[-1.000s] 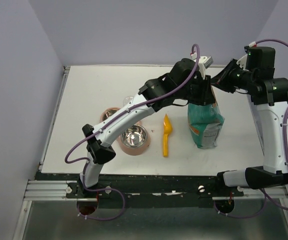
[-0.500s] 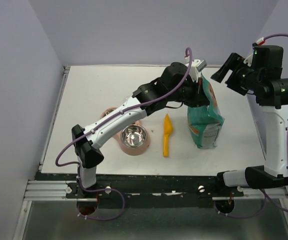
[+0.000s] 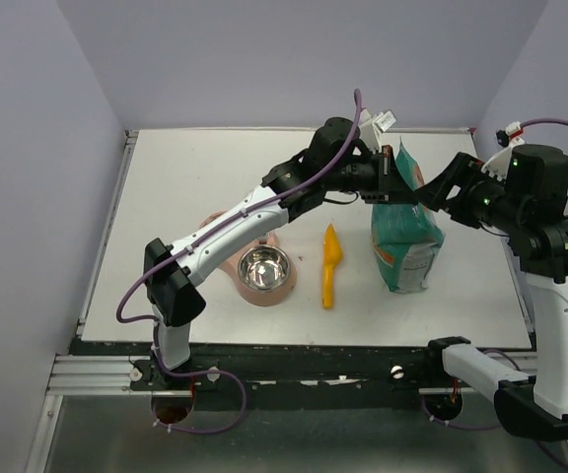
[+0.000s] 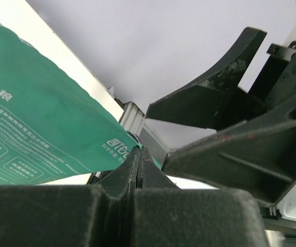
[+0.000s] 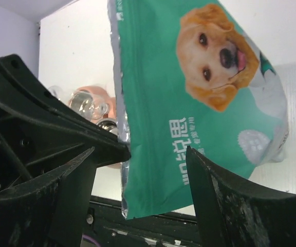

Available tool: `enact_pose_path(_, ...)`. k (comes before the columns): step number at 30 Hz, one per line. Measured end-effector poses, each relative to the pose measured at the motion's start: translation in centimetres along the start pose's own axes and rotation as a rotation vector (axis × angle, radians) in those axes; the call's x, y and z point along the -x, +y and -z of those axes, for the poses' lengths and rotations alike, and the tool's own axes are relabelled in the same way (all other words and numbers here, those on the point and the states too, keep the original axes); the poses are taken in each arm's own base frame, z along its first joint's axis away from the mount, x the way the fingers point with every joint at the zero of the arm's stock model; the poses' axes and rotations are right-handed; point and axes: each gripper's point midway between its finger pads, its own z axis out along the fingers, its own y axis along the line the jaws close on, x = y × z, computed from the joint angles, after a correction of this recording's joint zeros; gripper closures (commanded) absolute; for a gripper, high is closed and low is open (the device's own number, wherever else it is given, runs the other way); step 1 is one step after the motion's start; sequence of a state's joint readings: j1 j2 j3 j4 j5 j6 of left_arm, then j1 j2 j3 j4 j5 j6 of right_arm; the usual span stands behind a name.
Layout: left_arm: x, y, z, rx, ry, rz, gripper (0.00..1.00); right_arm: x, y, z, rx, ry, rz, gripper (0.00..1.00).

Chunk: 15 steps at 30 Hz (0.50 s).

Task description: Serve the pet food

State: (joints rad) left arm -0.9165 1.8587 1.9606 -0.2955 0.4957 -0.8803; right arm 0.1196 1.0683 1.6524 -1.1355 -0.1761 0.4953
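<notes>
The teal-green bag point(image 3: 407, 232) with a dog picture point(image 5: 215, 56) stands upright right of centre on the table. My left gripper point(image 3: 394, 185) is shut on the bag's top edge; the left wrist view shows its jaws point(image 4: 139, 150) pressed together on the foil corner of the bag point(image 4: 40, 128). My right gripper point(image 3: 438, 189) is open just right of the bag's top, its fingers point(image 5: 225, 206) either side of the bag's upper corner without touching it. The pet food itself is hidden. A yellow scoop point(image 3: 329, 264) lies flat left of the bag.
A steel bowl point(image 3: 262, 268) sits in a pink holder point(image 3: 282, 288) left of the scoop, with a second pink ring point(image 3: 215, 225) behind it. The table's back edge point(image 3: 264, 130) and purple walls close in the scene. The right arm's upright link point(image 3: 565, 325) stands at the right.
My left gripper has closed on the bag's top edge. My right gripper has opened, let go of the bag top, swung out to the right, then come back down beside it.
</notes>
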Motion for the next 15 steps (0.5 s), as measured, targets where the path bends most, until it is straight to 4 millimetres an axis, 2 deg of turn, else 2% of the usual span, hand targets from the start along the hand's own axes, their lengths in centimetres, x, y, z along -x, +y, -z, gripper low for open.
enact_pose_path(3, -0.2, -0.1, -0.2, -0.007, 0.016, 0.045, 1.0, -0.7, 0.2, 0.0, 0.029, 0.009, 0.005, 0.24)
enact_pose_path(6, -0.2, 0.2, -0.1, 0.0, 0.023, 0.084, 0.99, -0.8, 0.4, -0.4, 0.054, 0.011, 0.02, 0.33)
enact_pose_path(9, 0.0, 0.4, 0.0, 0.01, 0.035, 0.114, 0.93, -1.0, 0.6, -0.8, 0.079, 0.005, 0.032, 0.42)
enact_pose_path(12, 0.5, 1.0, 0.1, 0.036, 0.042, 0.151, 0.86, -1.3, 0.6, -1.0, 0.098, -0.006, 0.039, 0.44)
enact_pose_path(15, 1.0, 1.2, -0.1, 0.051, 0.047, 0.174, 0.77, -1.0, 0.7, -1.1, 0.112, -0.034, 0.05, 0.51)
